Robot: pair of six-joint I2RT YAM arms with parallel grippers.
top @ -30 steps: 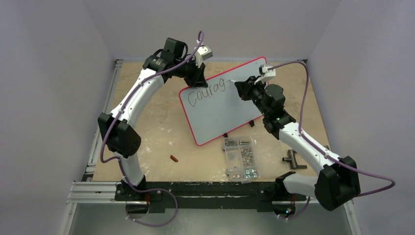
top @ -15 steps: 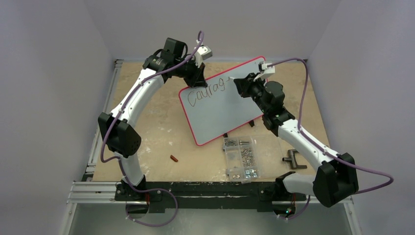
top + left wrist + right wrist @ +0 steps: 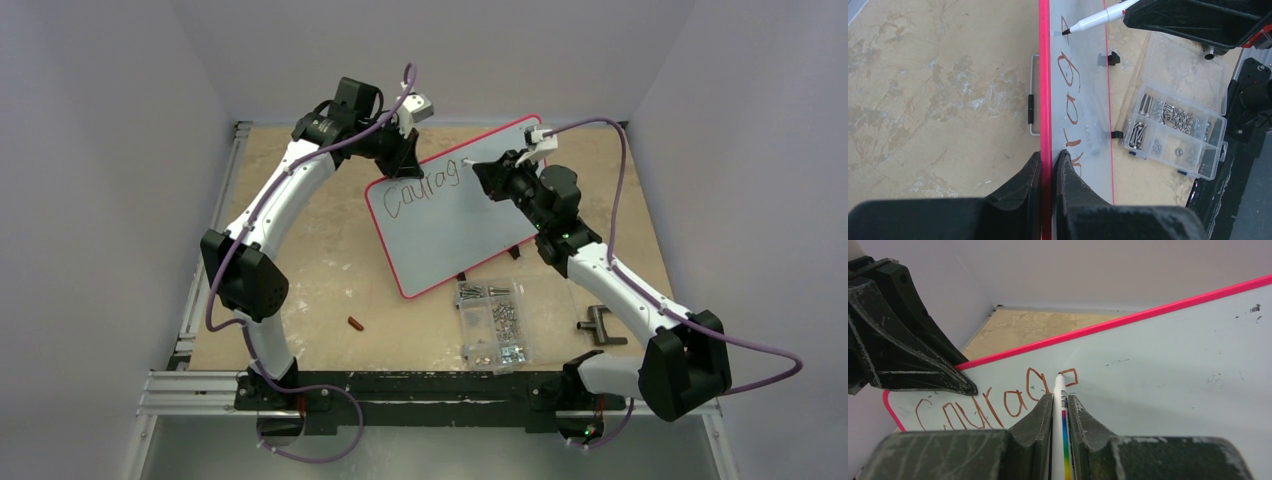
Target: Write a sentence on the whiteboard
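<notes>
From above, the whiteboard is sitting tilted toward the back of the table. The left gripper is pinching the board's top left edge. The right gripper is squeezing a marker and pointing it at the board. The sentence is running along the board's top edge and is reading "Courag" so far. A clear box of screws is lying just beside the board's near edge. A small red thing is lying alone to the left of the box. A black T-shaped tool is lying to the right of it.

In the left wrist view, the two black fingers are pressing on the pink rim, one on each side. The marker tip is touching the board just past the last letter.

In the right wrist view, the fingers are squeezing the white marker, which has a rainbow stripe. Its tip is resting on the board at a small new stroke right after the "g". The left gripper is showing as a black shape on the pink rim at the left.
</notes>
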